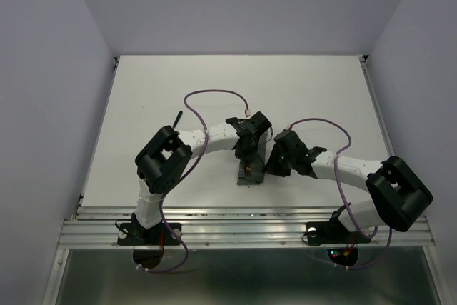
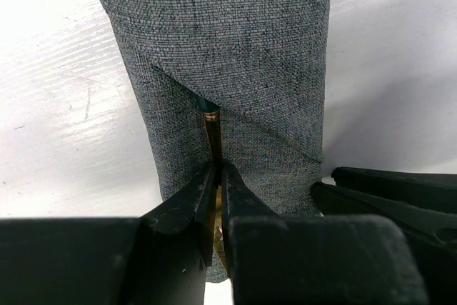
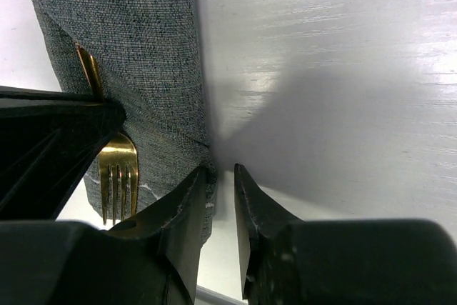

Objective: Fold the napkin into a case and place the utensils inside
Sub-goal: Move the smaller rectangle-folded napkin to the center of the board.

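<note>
Left gripper [image 2: 218,173]: the jaws are closed on the thin gold neck of the fork [image 3: 118,173]. The handle runs straight ahead from the fingertips and disappears under a diagonal fold of the napkin [image 2: 228,33]. The tines stick out behind the fingertips, over the near end of the cloth.

The napkin is folded into a narrow case. It lies flat on the table [image 3: 343,69], directly under and ahead of the left gripper.

Right gripper [image 3: 221,176]: you find it just beside the left gripper, at the long edge of the napkin. The jaws stand a narrow gap apart, with bare table showing between them. One finger sits over the cloth's edge and the other over the table. Nothing is clamped.
</note>
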Robot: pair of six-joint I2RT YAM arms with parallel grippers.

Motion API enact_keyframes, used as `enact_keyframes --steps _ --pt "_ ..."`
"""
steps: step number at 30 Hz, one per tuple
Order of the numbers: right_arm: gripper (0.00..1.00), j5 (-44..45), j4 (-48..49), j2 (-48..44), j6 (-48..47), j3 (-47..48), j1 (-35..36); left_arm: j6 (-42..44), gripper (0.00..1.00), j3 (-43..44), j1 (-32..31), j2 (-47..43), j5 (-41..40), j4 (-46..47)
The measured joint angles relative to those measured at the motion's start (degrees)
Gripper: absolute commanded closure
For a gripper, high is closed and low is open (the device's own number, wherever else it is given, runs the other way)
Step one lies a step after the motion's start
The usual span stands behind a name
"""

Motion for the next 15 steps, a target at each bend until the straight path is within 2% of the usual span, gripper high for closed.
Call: enact_keyframes --steps 4,15 --pt "0.77 -0.15 0.44 0.15 0.04 0.0 0.0 0.02 0.85 0.0 0.0 0.0 0.07 0.0" --pt "0.77 -0.15 0.52 0.15 0.15 -0.02 0.0 0.04 0.85 -0.22 0.68 0.0 0.68 0.04"
